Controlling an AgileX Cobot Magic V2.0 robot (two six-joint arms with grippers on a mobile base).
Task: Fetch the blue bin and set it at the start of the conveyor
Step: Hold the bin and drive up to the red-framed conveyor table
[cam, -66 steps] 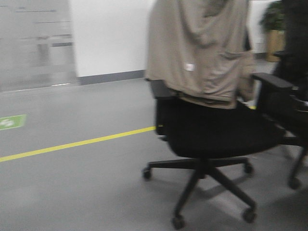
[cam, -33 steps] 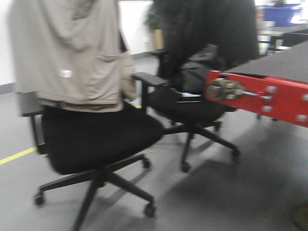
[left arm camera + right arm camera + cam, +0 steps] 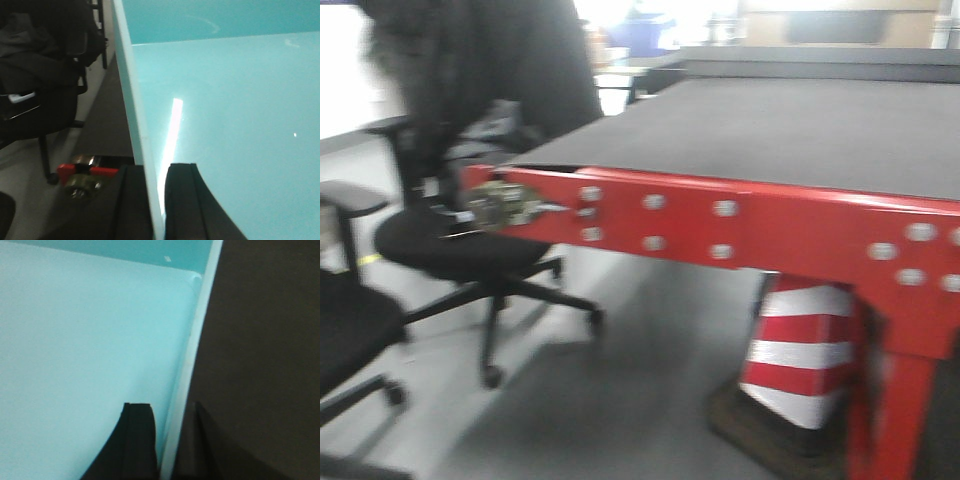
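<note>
The blue bin (image 3: pixel 235 125) fills the left wrist view as a smooth turquoise inside. My left gripper (image 3: pixel 156 200) is shut on its left wall, one black finger inside and one outside. In the right wrist view the blue bin (image 3: pixel 85 340) shows again. There my right gripper (image 3: pixel 170 440) is shut on the right wall, with the pale rim running up between its fingers. The conveyor start (image 3: pixel 770 130) is a wide matte black belt on a red frame (image 3: pixel 720 225), straight ahead in the front view. The dark belt (image 3: pixel 265 340) also lies beside the bin's right wall. The front view shows neither the bin nor the grippers.
Two black office chairs (image 3: pixel 470 250) stand on the grey floor left of the conveyor, the nearer one (image 3: pixel 350 330) at the frame edge. A red-and-white cone (image 3: pixel 800 360) sits under the belt by a red leg. Dark blue bins (image 3: pixel 640 30) show far back.
The front view has swept right: the chair with the beige jacket has slid out to the left, and the red-framed conveyor has come from the right edge to fill the view.
</note>
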